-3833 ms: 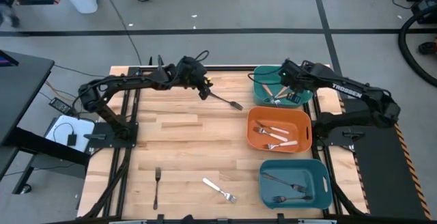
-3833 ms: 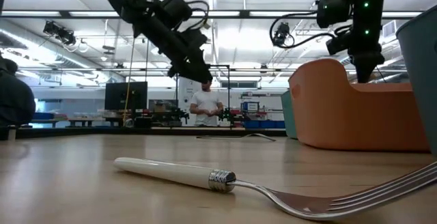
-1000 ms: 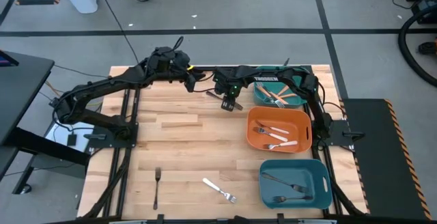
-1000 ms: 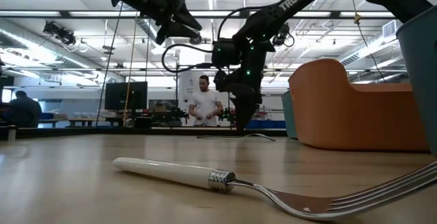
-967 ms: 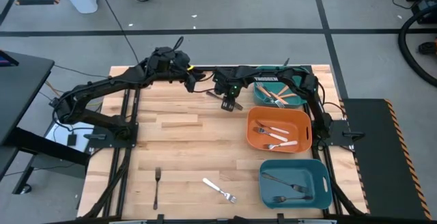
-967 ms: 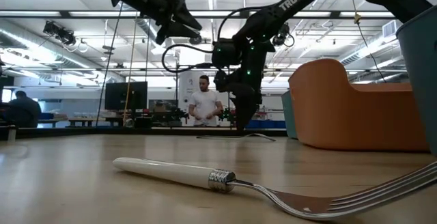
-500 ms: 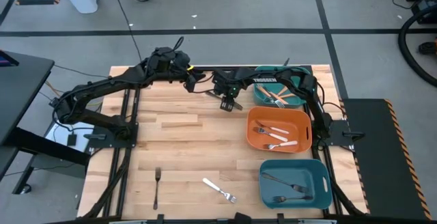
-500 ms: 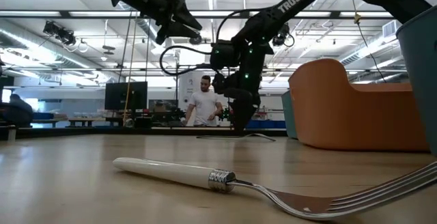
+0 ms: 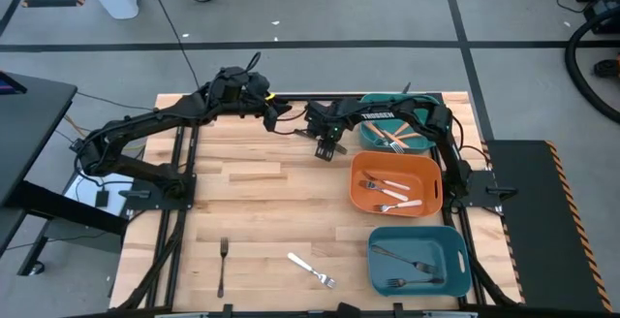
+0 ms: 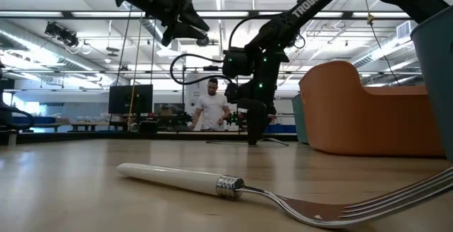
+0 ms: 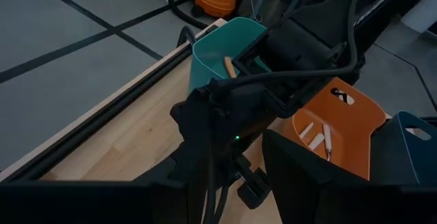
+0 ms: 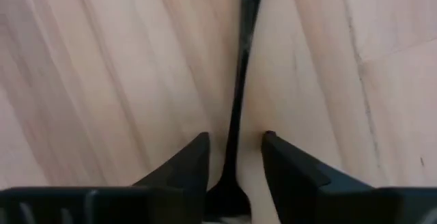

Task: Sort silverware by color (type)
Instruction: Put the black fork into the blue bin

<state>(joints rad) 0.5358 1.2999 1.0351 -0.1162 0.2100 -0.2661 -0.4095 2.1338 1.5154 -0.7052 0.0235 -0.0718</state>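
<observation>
Dark fork [image 12: 240,80] between right pincer [image 12: 233,157] fingers

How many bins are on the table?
3: one teal bin at the far right, the orange bin in the middle of the right side, a second teal bin at the near right.

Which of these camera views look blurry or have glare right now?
Low view: cream-handled fork sharp at its handle, tines soft; ceiling lights glare behind. Right wrist view: dark fork between the right gripper's fingers is smeared. Left wrist view: dim, foreground dark.
</observation>
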